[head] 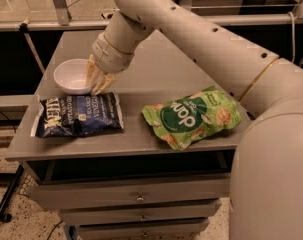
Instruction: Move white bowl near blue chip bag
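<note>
The white bowl (68, 77) stands on the grey table (161, 64) at the left, just behind the blue chip bag (78, 115), which lies flat near the front left edge. My gripper (97, 84) reaches down at the bowl's right side. Its cream fingers (92, 75) straddle the bowl's right rim and open to release it. The fingertips are just above the top edge of the blue bag. The bowl rests on the table and looks empty.
A bright green snack bag (193, 115) lies at the front right of the table. My large arm (216, 49) crosses above the table's right half. Drawers (138, 198) sit under the tabletop. A metal rail (41, 25) runs behind the table.
</note>
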`<move>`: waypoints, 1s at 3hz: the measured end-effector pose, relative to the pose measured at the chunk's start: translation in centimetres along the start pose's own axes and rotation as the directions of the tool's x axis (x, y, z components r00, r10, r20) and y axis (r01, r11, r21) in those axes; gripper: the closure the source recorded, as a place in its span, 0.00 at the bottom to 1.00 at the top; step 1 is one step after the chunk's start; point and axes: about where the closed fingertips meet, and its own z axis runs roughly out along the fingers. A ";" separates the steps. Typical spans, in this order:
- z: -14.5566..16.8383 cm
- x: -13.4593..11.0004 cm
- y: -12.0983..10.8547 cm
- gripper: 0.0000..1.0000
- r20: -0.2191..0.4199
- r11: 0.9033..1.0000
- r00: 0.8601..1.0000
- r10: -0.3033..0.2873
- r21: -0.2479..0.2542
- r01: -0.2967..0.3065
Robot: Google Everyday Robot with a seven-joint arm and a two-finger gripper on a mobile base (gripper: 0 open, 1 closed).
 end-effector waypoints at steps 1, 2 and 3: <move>0.2 0.0 0.0 0.06 0.002 1.000 1.000 -0.001 -0.002 0.001; 0.4 -0.1 0.0 0.00 0.004 1.000 1.000 -0.001 -0.004 0.001; 0.4 -0.1 0.0 0.00 0.004 1.000 1.000 -0.001 -0.004 0.001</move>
